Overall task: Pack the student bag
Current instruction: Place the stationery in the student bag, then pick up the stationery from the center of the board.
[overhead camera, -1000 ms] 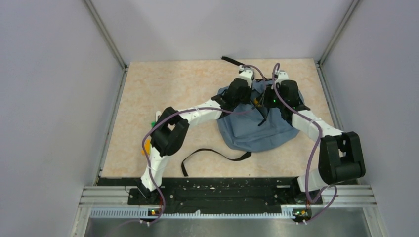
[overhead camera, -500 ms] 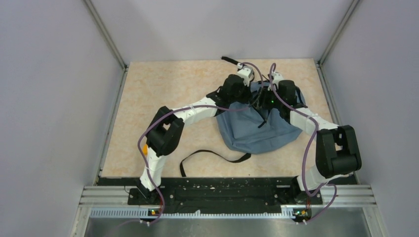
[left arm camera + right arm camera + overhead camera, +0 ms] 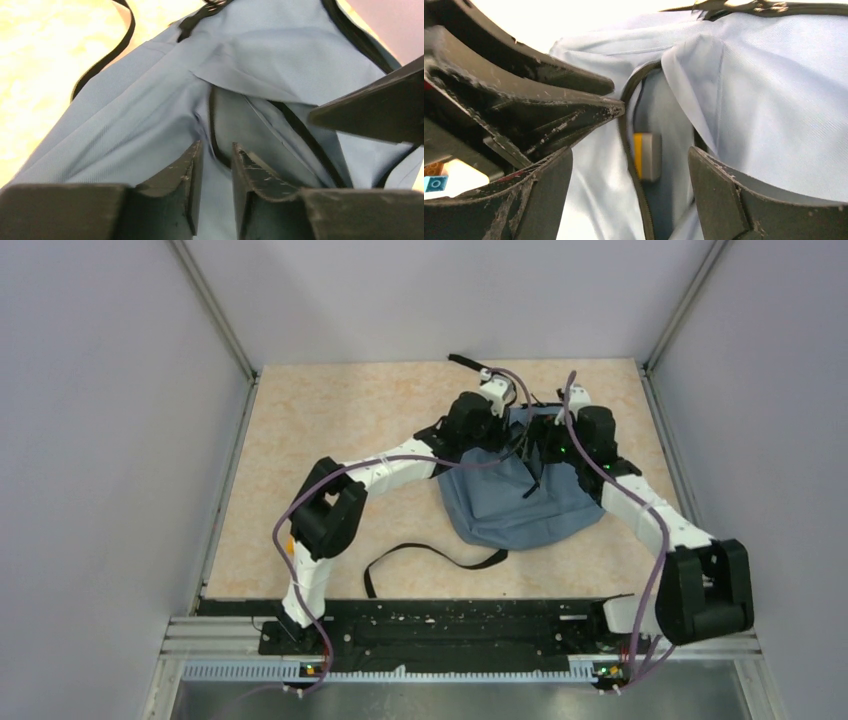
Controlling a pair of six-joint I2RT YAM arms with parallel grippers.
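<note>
The left claw stood narrowly parted, its tips at the black zip edge of the student bag, with no fabric visibly pinched between them. The right claw stood wide and empty, straddling the same zip opening, where a yellow-and-grey object lay inside; the two claws were close together over the bag's far end. The bag lay slumped on the desk, right of centre toward the far edge, one black strap trailing toward the near edge.
</note>
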